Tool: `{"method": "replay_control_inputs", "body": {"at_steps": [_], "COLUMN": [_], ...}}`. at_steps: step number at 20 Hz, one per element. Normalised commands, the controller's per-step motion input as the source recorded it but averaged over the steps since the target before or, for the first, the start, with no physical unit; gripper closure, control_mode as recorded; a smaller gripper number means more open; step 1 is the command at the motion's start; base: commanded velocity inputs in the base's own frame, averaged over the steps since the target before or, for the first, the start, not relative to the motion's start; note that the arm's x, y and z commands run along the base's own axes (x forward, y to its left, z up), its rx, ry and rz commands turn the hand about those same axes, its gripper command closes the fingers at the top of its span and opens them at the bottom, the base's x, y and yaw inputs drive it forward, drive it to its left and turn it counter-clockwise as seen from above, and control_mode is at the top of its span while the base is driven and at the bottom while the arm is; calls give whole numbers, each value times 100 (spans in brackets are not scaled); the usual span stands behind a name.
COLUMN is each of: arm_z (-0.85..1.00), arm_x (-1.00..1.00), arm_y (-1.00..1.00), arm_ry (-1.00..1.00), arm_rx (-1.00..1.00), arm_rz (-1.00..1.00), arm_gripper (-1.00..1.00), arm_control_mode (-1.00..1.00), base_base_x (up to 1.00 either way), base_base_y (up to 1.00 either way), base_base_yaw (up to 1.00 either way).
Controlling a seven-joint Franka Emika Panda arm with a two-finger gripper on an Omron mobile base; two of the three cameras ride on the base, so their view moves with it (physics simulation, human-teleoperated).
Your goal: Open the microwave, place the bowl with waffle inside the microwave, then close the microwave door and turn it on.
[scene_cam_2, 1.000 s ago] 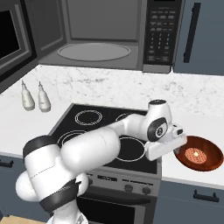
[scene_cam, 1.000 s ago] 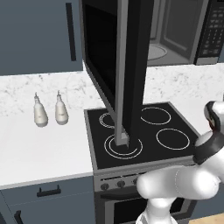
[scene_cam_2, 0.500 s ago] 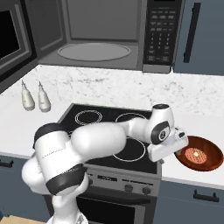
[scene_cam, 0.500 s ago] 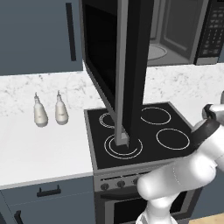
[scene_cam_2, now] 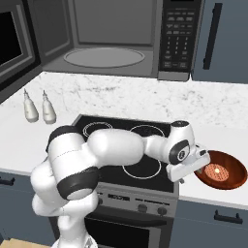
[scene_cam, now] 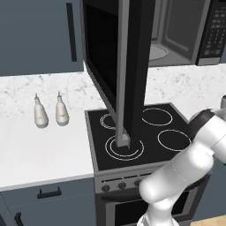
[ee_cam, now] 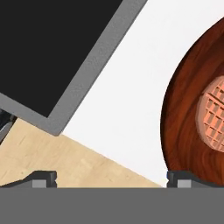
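Observation:
The microwave (scene_cam_2: 111, 36) stands open above the stovetop, its pale cavity and turntable showing, with the button panel (scene_cam_2: 176, 38) on its right. The microwave door (scene_cam: 120, 70) is swung wide to the left and juts out over the stove, seen edge-on in the left base view. The reddish-brown bowl (scene_cam_2: 233, 170) with a waffle (scene_cam_2: 216, 170) rests on the white counter right of the stove. My gripper (scene_cam_2: 197, 163) hangs low at the bowl's left rim. In the hand view the gripper (ee_cam: 111, 179) is open, one fingertip (ee_cam: 183, 177) over the bowl (ee_cam: 186, 127) rim.
The black stovetop (scene_cam_2: 123, 138) lies left of the bowl, its grey edge (ee_cam: 83, 78) close to the hand. Two white bottles (scene_cam_2: 38, 107) stand on the left counter. The counter's front edge and floor (ee_cam: 48, 157) lie just under the hand. A blue-grey cabinet (scene_cam_2: 225, 38) flanks the microwave.
The hand has crept a little lower and right, closer to the bowl's rim, while the arm's elbow swung round. The bowl and door have not moved.

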Motion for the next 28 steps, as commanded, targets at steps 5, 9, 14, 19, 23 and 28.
{"method": "replay_control_inputs", "body": {"at_steps": [5,9,14,19,23,28], "arm_z": [-16,-18,-8,0,0,-18], "arm_x": [21,23,21,17,25,28], "arm_y": [-17,-16,-21,-26,-24,-21], "arm_ry": [-1,0,-2,-4,-1,-1], "arm_rx": [0,0,0,0,0,0], "arm_rz": [0,0,0,0,0,0], "arm_gripper": [-100,-100,-100,-100,-100,100], "arm_control_mode": [-100,-100,-100,-100,-100,-100], "base_base_x": [0,0,0,0,0,0], "base_base_y": [0,0,0,0,0,0], "base_base_yaw": [0,0,0,0,0,0]}}
